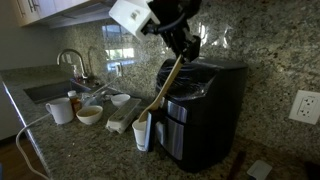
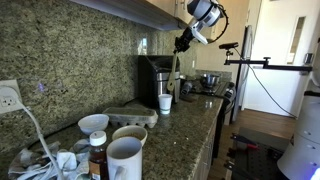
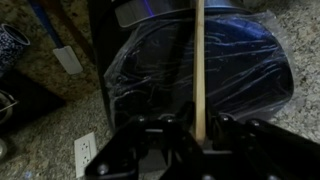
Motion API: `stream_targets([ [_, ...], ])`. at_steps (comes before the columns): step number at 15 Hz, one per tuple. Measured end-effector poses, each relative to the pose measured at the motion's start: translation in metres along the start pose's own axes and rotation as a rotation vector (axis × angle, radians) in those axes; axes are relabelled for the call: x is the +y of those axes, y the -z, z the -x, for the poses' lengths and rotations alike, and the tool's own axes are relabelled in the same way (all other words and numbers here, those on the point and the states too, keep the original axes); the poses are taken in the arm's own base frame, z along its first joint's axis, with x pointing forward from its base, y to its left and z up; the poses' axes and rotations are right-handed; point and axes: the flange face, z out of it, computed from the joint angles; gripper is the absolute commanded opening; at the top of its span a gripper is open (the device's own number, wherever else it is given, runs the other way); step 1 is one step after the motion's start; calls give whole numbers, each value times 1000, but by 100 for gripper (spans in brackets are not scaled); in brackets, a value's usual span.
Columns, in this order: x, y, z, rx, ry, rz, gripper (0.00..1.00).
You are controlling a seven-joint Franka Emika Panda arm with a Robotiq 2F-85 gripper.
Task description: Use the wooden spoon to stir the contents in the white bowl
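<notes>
The wooden spoon [image 1: 166, 86] is up in the air and tilted. Its top end is pinched in the gripper [image 1: 183, 47], and in the wrist view the fingers are closed tight on the thin handle. The spoon hangs in front of the black air fryer [image 1: 205, 110], and its low end is near a small white cup [image 1: 142, 132]. The white bowl [image 1: 90, 115] sits on the stone counter [image 1: 85, 152], well apart from the spoon, with a mug [image 1: 60, 110] beside it.

We think the job now is to carry the spoon over to the bowl. We should go slowly, keep the low end clear of the cup, and come down in the middle of the bowl. Then we make small, soft circles, so the bowl does not slide.

Some things are hard to see. The spoon's low end is clear enough, so we can tell that the round head is down there. The bowl shows tan inside — what it is, we cannot say. The wrist view does not show the bowl at all.
</notes>
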Motion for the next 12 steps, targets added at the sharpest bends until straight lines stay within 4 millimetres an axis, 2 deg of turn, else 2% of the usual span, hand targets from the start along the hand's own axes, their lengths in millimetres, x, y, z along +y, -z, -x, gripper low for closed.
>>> stream_targets([
  [5, 16, 31, -18, 35, -113, -6, 6],
  [9, 37, 46, -14, -38, -248, -85, 6],
  [12, 39, 47, -6, -100, -308, -174, 6],
])
